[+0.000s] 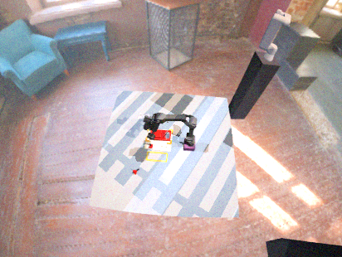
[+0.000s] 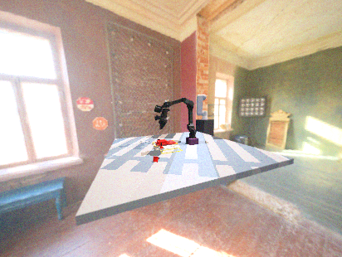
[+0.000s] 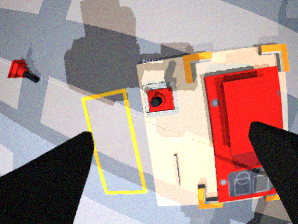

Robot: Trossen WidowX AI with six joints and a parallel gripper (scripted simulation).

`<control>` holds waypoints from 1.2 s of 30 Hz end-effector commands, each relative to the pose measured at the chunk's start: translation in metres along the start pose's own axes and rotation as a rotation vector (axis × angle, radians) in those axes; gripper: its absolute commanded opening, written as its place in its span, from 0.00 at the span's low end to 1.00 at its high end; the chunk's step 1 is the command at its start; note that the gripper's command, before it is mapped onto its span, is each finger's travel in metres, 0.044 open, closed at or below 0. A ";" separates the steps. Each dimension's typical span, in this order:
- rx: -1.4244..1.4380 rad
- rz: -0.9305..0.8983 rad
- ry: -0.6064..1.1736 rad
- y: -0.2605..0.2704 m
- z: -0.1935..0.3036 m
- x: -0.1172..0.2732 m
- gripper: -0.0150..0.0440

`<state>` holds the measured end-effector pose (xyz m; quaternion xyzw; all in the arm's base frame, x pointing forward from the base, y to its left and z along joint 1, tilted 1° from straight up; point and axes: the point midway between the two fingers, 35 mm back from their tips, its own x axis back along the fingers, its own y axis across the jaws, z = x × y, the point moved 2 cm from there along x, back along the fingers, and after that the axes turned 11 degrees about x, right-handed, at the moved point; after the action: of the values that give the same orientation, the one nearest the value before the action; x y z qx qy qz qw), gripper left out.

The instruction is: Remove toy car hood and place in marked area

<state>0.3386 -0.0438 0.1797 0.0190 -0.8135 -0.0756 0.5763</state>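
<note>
The toy car (image 1: 162,135) (image 2: 168,142) (image 3: 216,135) is red, with a raised red panel (image 3: 252,117) and a grey see-through part (image 3: 242,183) at one end. I cannot tell for certain which part is the hood. The car lies between orange corner brackets on a cream base (image 3: 167,172). The marked area is a yellow outline (image 1: 157,161) (image 3: 135,140) on the table, beside the base. My gripper (image 1: 152,136) (image 2: 162,127) (image 3: 173,135) is open and empty, high above the base. In the wrist view one fingertip overlaps the car and the other the marked area's left edge.
A small red square piece (image 3: 168,101) with a black knob sits in a grey frame on the base. Another red piece (image 1: 135,172) (image 2: 156,158) (image 3: 17,69) with a black stem lies on the table beyond the marked area. The arm's purple mount (image 1: 189,147) (image 2: 192,141) stands beside the base.
</note>
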 end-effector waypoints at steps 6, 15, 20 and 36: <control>0.132 0.109 0.268 -0.078 0.027 -0.052 1.00; 0.153 0.114 0.313 -0.093 0.035 -0.058 1.00; 0.153 0.114 0.313 -0.093 0.036 -0.060 1.00; 0.153 0.114 0.313 -0.095 0.038 -0.069 1.00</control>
<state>0.3210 -0.1250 0.0923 0.0268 -0.7182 0.0203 0.6950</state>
